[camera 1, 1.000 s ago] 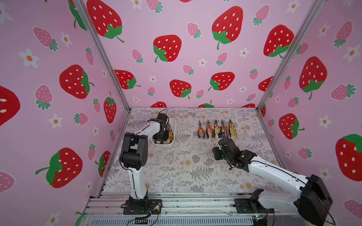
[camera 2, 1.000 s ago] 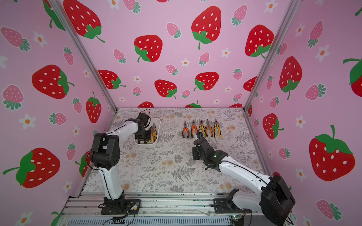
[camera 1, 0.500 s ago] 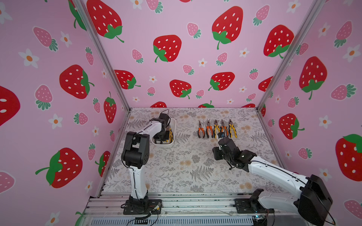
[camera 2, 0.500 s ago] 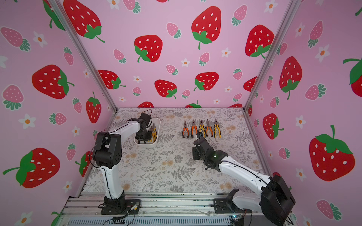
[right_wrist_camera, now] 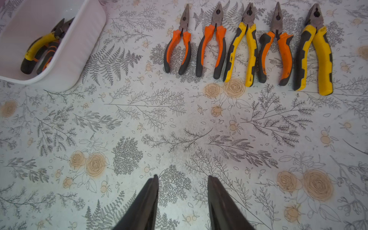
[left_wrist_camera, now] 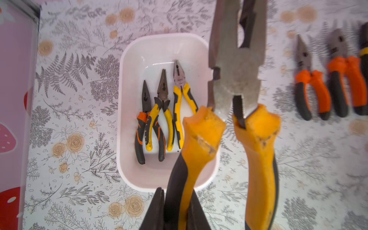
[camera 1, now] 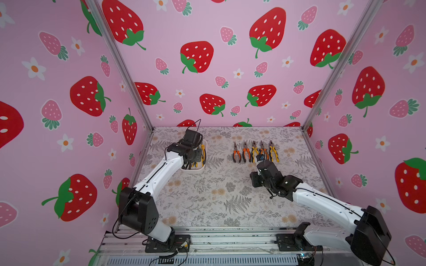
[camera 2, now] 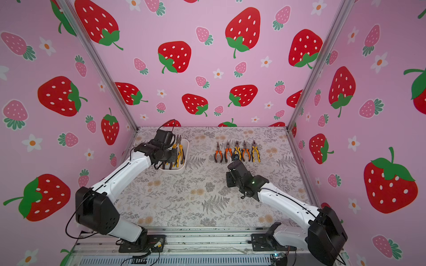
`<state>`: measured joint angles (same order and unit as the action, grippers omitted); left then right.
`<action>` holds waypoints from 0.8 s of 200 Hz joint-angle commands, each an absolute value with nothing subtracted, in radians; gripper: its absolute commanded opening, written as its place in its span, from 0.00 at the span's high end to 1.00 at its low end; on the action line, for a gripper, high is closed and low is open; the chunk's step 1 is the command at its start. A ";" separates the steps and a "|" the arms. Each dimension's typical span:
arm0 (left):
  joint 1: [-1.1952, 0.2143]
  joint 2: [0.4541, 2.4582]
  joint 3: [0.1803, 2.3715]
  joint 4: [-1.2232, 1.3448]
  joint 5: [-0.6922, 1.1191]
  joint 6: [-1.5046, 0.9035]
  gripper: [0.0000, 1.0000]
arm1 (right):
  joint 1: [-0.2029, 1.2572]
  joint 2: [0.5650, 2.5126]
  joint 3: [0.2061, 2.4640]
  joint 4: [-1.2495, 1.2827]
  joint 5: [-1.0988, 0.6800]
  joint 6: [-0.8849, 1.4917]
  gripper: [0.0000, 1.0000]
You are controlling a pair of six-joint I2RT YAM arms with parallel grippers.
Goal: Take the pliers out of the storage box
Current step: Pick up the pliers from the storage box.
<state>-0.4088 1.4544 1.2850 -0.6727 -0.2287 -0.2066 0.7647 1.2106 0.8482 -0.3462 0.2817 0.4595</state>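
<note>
The left tool (left_wrist_camera: 176, 201) is pinched narrow on one rubbery handle of a large pair of pliers (left_wrist_camera: 237, 79). Its dark tapered fingers (left_wrist_camera: 159, 207) press either side of the black-and-yellow grip. These pliers hang clear above the box (left_wrist_camera: 127, 103); their blunt grey metal nose is scuffed, and the yellow sleeve ends are worn and chipped. The box is a shallow white plastic tub with rounded corners and smooth walls. Three smaller pliers (left_wrist_camera: 162, 93) lie flat on its floor, side by side, one orange-and-black and two yellow-and-black. The left arm (camera 1: 161, 172) reaches far forward, wrist bent down over the box.

The right tool (right_wrist_camera: 182, 179) stands partly open and empty. Its two black pointed fingers (right_wrist_camera: 147, 203) are apart above bare counter (right_wrist_camera: 119, 123), which wears a matte sheet printed with grey ferns and tan roses. The right arm (camera 1: 322, 200) stretches low and forward, short of a neat row of five pliers (right_wrist_camera: 250, 49) lying well apart from the box.
</note>
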 commanded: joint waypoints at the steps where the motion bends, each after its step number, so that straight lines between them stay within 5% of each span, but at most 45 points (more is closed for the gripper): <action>1: -0.520 1.361 1.193 -0.591 -0.309 -0.255 1.00 | 0.760 1.238 0.948 -0.423 0.204 0.490 0.54; 81: -0.894 1.170 0.894 -0.348 -0.689 -0.301 1.00 | 0.754 1.435 1.339 -0.581 0.031 0.588 0.44; 160: -1.001 1.170 0.871 -0.303 -0.770 -0.285 1.00 | 0.731 1.610 1.576 -0.592 -0.220 0.774 0.39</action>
<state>-0.9817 1.1797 0.8524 -0.3737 -0.6865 -0.2874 0.7380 1.5726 1.5124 -0.5507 -0.1257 0.6968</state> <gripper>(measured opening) 0.179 0.604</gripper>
